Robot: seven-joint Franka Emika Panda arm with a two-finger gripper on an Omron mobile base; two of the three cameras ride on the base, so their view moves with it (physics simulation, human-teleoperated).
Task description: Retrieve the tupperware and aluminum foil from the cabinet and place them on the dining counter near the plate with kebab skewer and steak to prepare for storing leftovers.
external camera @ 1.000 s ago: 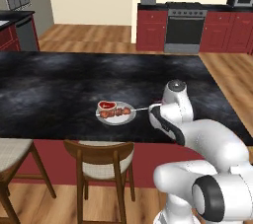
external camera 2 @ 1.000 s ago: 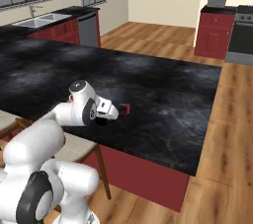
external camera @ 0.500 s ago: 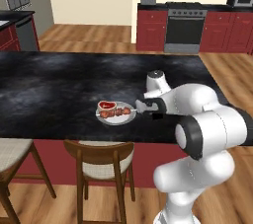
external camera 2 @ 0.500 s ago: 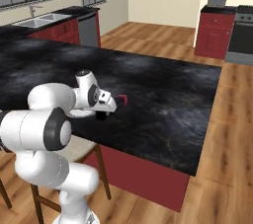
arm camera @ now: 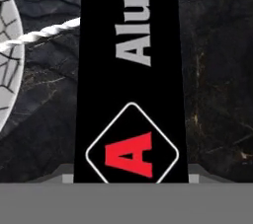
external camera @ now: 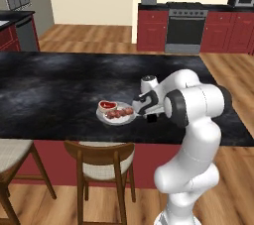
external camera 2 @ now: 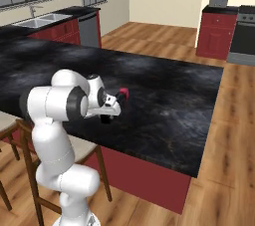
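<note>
On the dining counter: we find the plate (external camera: 115,116) as our landmark, white, set on the black top of the dining counter (external camera: 54,85) toward the stool-side edge.
Plate contents: a red piece of steak (external camera: 106,105) at the back, a kebab skewer (external camera: 120,114) across the front.
Arm: folded low over the counter, the gripper (external camera: 140,109) just beside the plate, on its side toward the stove.
Aluminum foil: in the hand view the aluminum foil (arm camera: 129,75) runs up from between the finger tips, a long black box with a red logo and white lettering, lying over the marble with the plate's rim (arm camera: 9,65) just to one side.
Pincer: clamped on the foil box as far as we can judge; the finger tips show on either side of it.
Foil step: nearly done, we reckon, since the box is at the plate and only wants letting go.
Tupperware: we see no grey tub beside the plate, so we take that fetch as left to do.
Cabinet: not picked out by us from this spot.
</note>
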